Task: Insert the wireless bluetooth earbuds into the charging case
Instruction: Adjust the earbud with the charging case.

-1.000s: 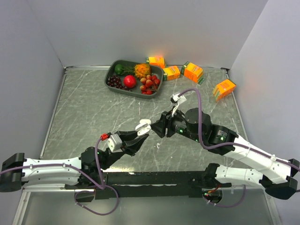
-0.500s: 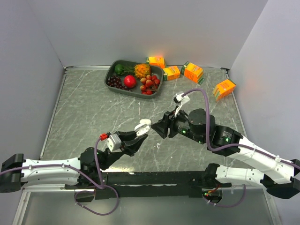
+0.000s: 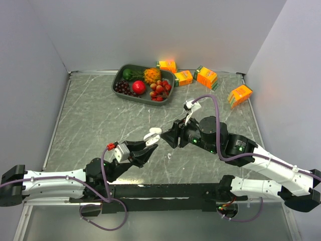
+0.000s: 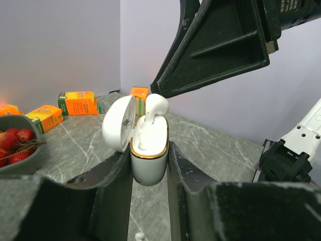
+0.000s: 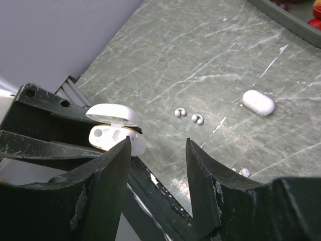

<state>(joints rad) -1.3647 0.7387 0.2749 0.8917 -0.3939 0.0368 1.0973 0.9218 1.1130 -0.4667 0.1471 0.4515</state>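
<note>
**Earbud [image 4: 156, 105] sitting proud, right gripper [image 5: 158, 145] close above it**

Jaws apart and empty, it is hovering with the charging case [image 5: 113, 133] lying outside its picture-left finger, mid-left in its wrist view. Left gripper [image 4: 149, 150] is clamping that case upright, lid [image 4: 118, 123] open; the earbud is standing stem-down, head sticking out.

1. The charging case [image 4: 149, 145], white with a gold rim, stands upright, lid swung open, clamped in the left pincer [image 4: 148, 159].
2. A stemmed earbud [image 4: 156, 106] sits partly inside, its head protruding.
3. Two rounded earbuds [image 5: 197, 119] lie close together on the counter [image 5: 225, 60], and a fourth earbud [image 5: 244, 172] lies apart from them.
</note>
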